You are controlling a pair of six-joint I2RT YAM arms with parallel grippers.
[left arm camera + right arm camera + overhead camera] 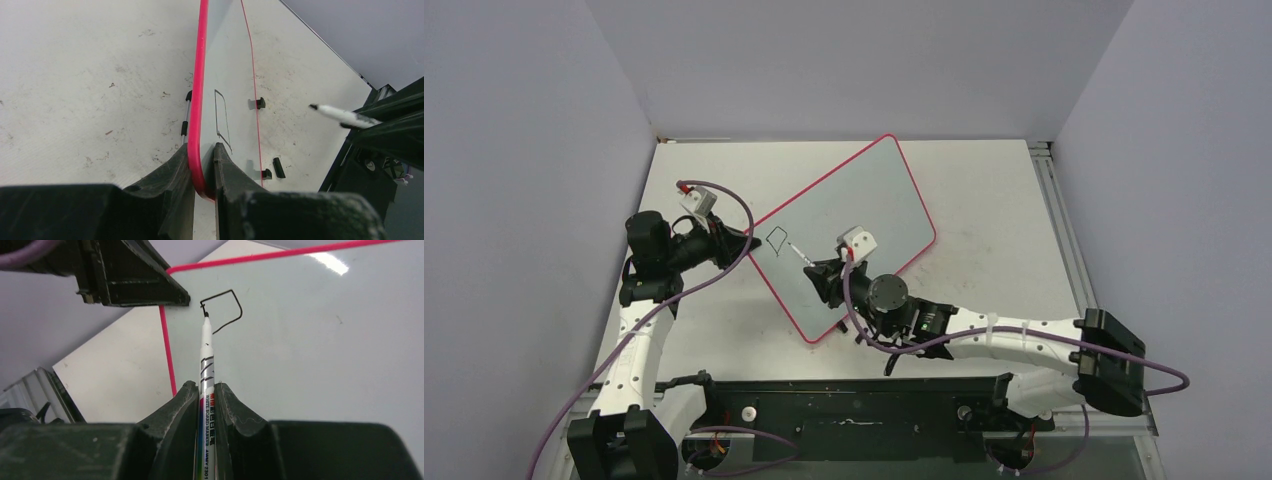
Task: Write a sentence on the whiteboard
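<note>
The whiteboard (864, 205) lies slanted on the table, white with a thin pink-red rim. Of the sentence, only one black D-shaped outline (777, 240) shows, near the board's left edge. My left gripper (746, 243) is shut on that edge, one finger on each side of the rim (197, 125). My right gripper (816, 270) is shut on a whiteboard marker (206, 360). In the right wrist view the marker's tip points at the outline's (222, 310) corner. In the left wrist view the marker (345, 116) looks lifted off the board (225, 60).
Two black feet (259, 103) stick out at the board's far rim, and a small loose black piece (278, 167) lies on the scuffed tabletop (994, 230) beside one. Grey walls enclose the table at the back and sides. A metal rail (1064, 230) runs along the right edge.
</note>
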